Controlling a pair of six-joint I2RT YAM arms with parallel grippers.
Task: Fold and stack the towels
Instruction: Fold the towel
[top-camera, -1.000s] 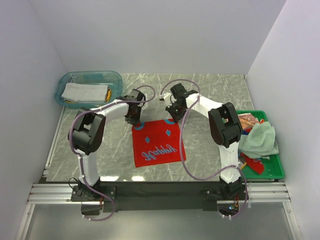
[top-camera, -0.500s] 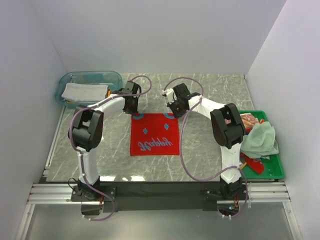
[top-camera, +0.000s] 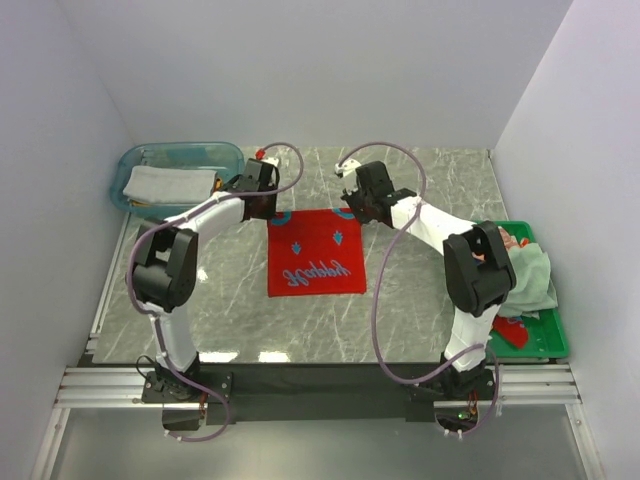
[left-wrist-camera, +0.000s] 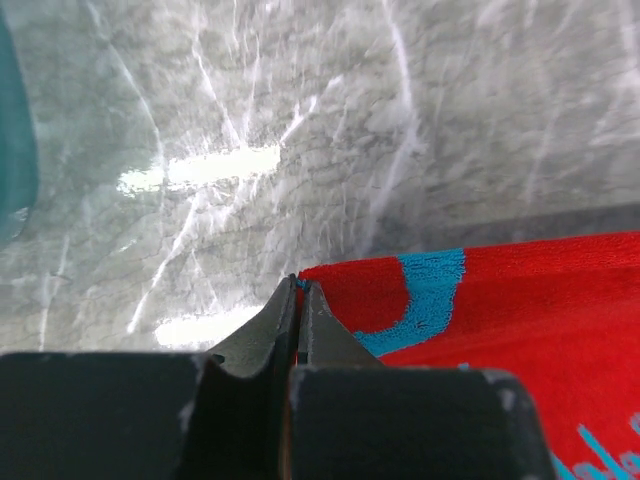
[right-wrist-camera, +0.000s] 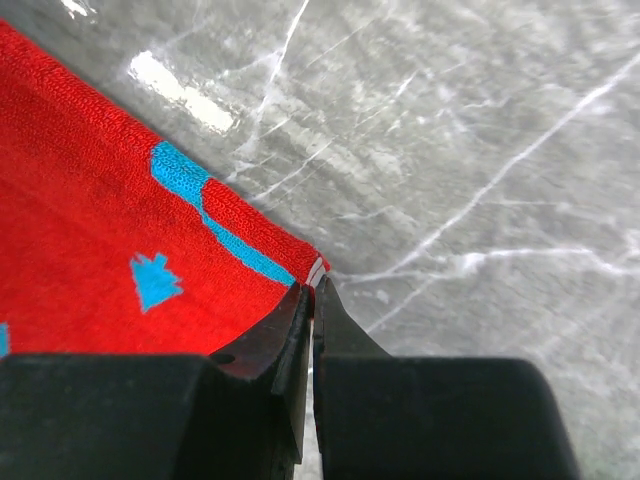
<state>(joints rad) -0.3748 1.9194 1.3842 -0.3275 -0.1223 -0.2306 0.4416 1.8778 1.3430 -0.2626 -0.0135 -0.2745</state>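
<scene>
A red towel (top-camera: 315, 252) with blue patterns lies spread flat in the middle of the marble table. My left gripper (top-camera: 270, 212) is shut on its far left corner (left-wrist-camera: 320, 285); my right gripper (top-camera: 350, 212) is shut on its far right corner (right-wrist-camera: 305, 262). Both pairs of jaws pinch the cloth edge low over the table. A pale grey-white towel (top-camera: 170, 184) lies folded in the clear teal tub (top-camera: 228, 152) at the far left. A pale green towel (top-camera: 530, 275) is heaped on the green crate (top-camera: 545, 345) at the right, over other red cloth.
White walls close the table on three sides. The tub sits close to my left arm's elbow. The crate stands beside my right arm's base. Bare marble (top-camera: 430, 190) shows beyond the red towel and to its left.
Both grippers have carried the towel's far corners away from the arm bases, and the red towel has been drawn out flat and straightened.
</scene>
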